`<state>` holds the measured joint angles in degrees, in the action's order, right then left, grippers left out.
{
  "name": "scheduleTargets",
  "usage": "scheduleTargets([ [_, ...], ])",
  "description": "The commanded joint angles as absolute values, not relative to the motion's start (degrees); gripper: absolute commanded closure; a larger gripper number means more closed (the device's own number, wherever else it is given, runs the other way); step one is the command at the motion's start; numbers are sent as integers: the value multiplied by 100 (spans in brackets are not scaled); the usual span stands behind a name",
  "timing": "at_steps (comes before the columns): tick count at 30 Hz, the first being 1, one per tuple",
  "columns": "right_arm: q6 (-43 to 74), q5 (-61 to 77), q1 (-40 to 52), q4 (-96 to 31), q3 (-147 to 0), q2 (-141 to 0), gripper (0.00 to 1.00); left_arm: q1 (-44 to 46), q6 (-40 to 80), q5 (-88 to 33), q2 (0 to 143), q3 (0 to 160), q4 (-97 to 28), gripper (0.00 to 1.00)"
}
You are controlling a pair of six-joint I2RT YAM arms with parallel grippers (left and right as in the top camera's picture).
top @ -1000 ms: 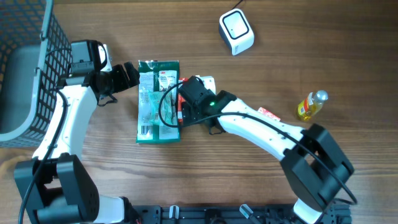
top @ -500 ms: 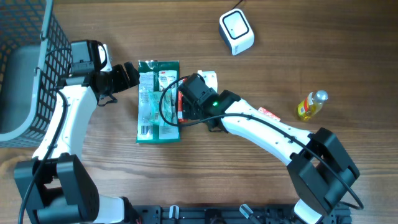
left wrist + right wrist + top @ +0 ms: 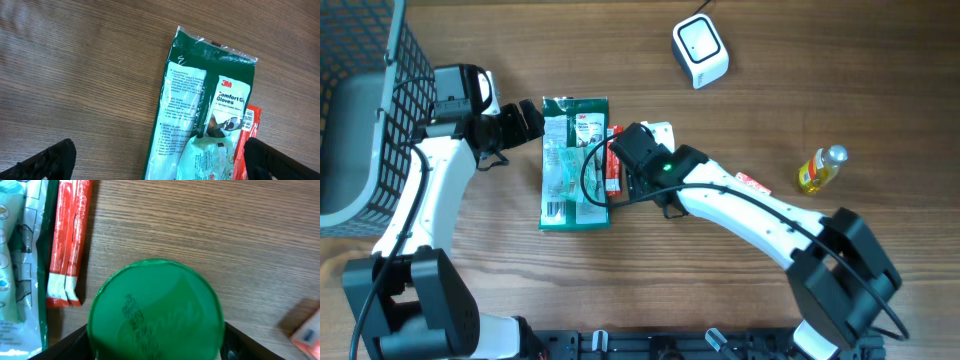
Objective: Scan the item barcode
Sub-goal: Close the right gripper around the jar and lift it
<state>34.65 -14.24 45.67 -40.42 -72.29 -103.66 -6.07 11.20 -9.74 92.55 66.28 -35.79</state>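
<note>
We see the left gripper (image 3: pixel 157 152), jaws wide apart, near the glove packet (image 3: pixel 200 100). The right gripper (image 3: pixel 156 332) jaws flank the green-lidded tub (image 3: pixel 156 305), lower centre on the surface (image 3: pixel 250 230) (gripped or not, we cannot tell).

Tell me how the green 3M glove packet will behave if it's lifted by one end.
The glove packet will probably flop: it looks like thin, crinkled film around soft contents. Its glossy surface may be slippery. It lies flat, so a push would likely slide it, perhaps nudging the red stick pack beside it.
</note>
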Motion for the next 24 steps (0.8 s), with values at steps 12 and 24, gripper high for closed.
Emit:
scheduleTargets([
  [12, 3004, -1542, 4497, -3988, -7227, -9730, 0, -657, 1070, -934, 9192, 6702, -3562, 0],
  [24, 2696, -1570, 4491, -3708, -7185, -9957, 0, -657, 1070, -934, 9192, 6702, -3559, 0],
])
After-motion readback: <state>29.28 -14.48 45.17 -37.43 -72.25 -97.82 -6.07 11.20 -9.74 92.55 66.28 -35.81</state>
